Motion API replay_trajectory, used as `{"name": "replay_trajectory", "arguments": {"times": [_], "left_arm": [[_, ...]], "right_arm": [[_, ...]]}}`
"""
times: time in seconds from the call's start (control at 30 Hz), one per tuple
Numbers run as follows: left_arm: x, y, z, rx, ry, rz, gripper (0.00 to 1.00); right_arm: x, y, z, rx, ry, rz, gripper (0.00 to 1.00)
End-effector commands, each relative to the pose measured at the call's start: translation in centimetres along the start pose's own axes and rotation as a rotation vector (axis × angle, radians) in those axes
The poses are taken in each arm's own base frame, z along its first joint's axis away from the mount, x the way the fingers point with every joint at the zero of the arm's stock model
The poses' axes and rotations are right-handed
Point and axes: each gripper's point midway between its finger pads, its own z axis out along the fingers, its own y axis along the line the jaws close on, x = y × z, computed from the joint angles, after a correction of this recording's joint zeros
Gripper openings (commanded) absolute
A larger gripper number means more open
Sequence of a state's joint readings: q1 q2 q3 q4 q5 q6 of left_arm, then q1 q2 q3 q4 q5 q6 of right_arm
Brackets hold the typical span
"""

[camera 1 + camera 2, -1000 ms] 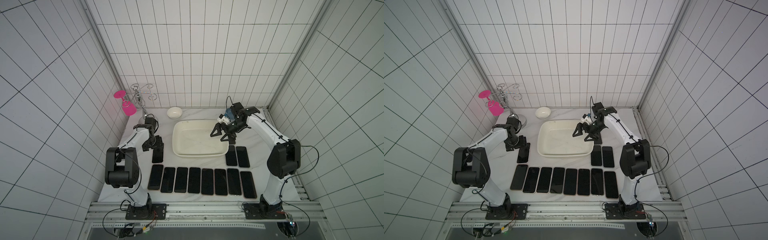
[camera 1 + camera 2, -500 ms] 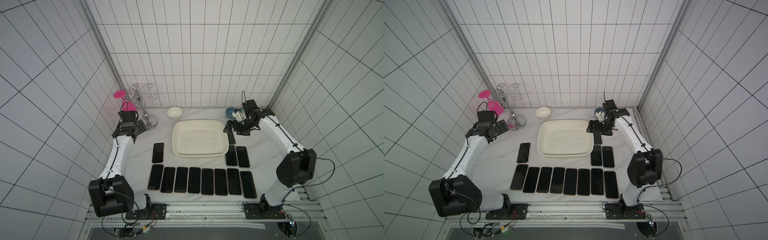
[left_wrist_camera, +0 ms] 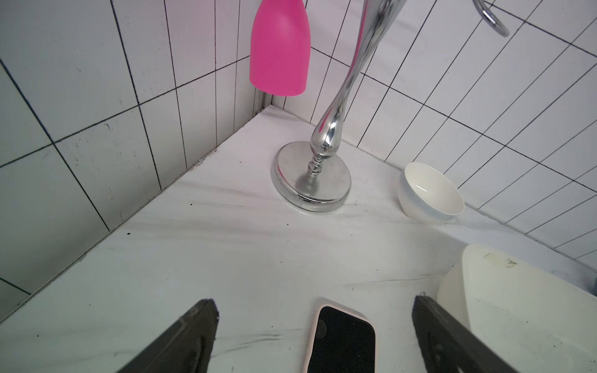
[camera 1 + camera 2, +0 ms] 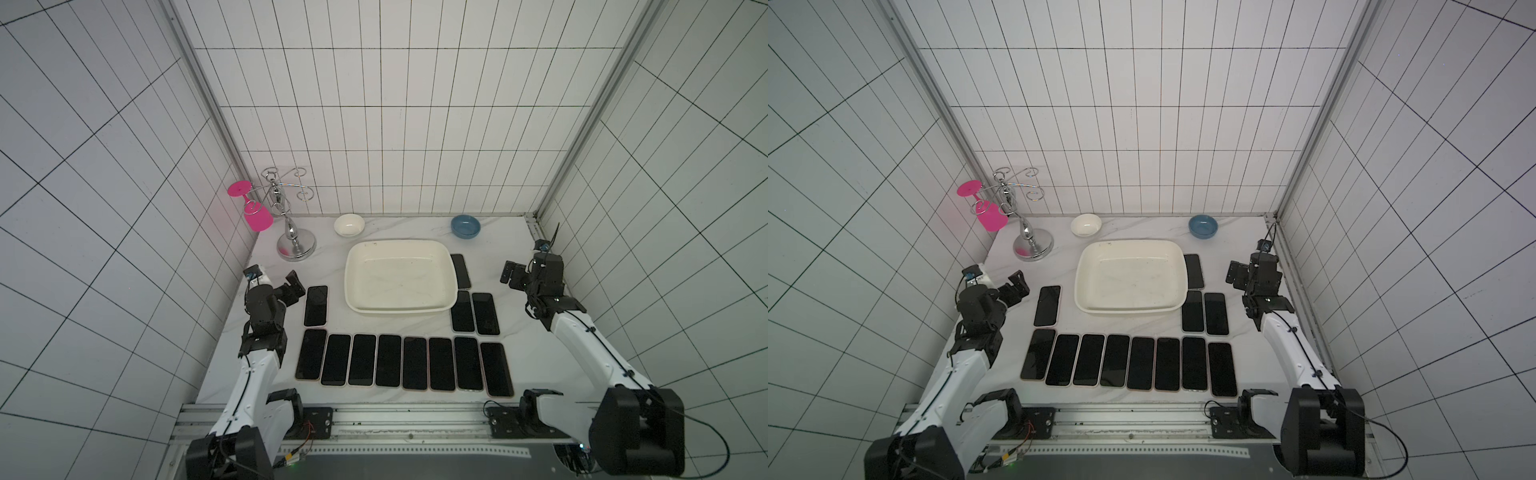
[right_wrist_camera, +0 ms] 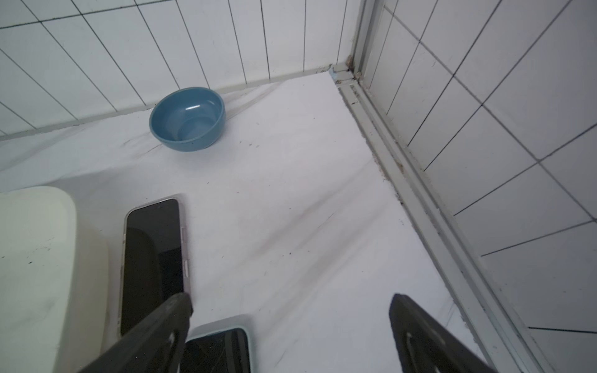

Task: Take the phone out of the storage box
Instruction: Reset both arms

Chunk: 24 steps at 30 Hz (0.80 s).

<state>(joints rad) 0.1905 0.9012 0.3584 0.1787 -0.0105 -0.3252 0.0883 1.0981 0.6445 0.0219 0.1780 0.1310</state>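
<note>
Storage box (image 4: 399, 282), frame ctr in both top views, is empty w/ all phones (image 4: 414, 363) flat on worktop (image 4: 407, 227) beside and below it; left tool (image 3: 315, 303) and right tool (image 5: 290, 300) gape wide, holding nothing; risk: a low arm swing clips adj. phones, skewing the row.

White tiled walls (image 4: 395, 124) with dark grout closed in the marbled tabletop (image 4: 532, 353) at nine, twelve and three o'clock. Aluminium corner posts (image 4: 197, 83) rose at eleven and one; a metal rail (image 4: 407, 428) ran along six. Light was even.
</note>
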Motion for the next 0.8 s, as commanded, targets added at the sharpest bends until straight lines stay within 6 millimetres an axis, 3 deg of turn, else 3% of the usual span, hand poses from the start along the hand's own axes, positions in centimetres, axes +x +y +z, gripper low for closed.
{"name": "replay_trajectory", "arguments": {"times": [0.0,0.07,0.2,0.3,0.37,0.43,0.5,0.63,0.77], "left_arm": [[-2.2,-1.9,-0.1,0.038,-0.152,0.084,0.98],[-1.6,-2.6,0.7,0.044,-0.139,0.12,0.98],[1.8,-2.3,3.4,0.055,-0.119,0.132,0.97],[1.2,-2.7,4.7,0.027,-0.178,0.193,0.98],[2.2,-2.5,6.1,0.01,-0.14,0.21,0.98],[3.2,-1.6,6.8,-0.02,-0.16,0.193,0.97],[2.7,-1.5,7.3,-0.03,-0.204,0.184,0.99],[3.3,-1.4,8.2,-0.06,-0.087,0.185,0.98],[3.2,-1.6,8.3,-0.047,-0.113,0.193,0.99]], "right_arm": [[-2.1,-1.4,-1.4,0.042,-0.243,-0.023,0.99],[-1.1,-1.1,-0.9,0.013,-0.254,-0.004,0.99],[0.8,-1.6,1.9,0.051,-0.262,0.04,0.99],[-0.7,-1.4,3.0,0.054,-0.283,0.017,0.99],[-1.8,-1.5,3.9,0.07,-0.33,0.007,0.99],[-2.3,-1.3,5.9,0.057,-0.267,-0.007,0.99],[-2.2,0.0,7.1,-0.002,-0.199,-0.038,0.99],[-2.0,0.4,6.5,-0.04,-0.209,-0.015,0.99],[-0.7,1.1,5.5,-0.086,-0.145,-0.053,0.99]]}}
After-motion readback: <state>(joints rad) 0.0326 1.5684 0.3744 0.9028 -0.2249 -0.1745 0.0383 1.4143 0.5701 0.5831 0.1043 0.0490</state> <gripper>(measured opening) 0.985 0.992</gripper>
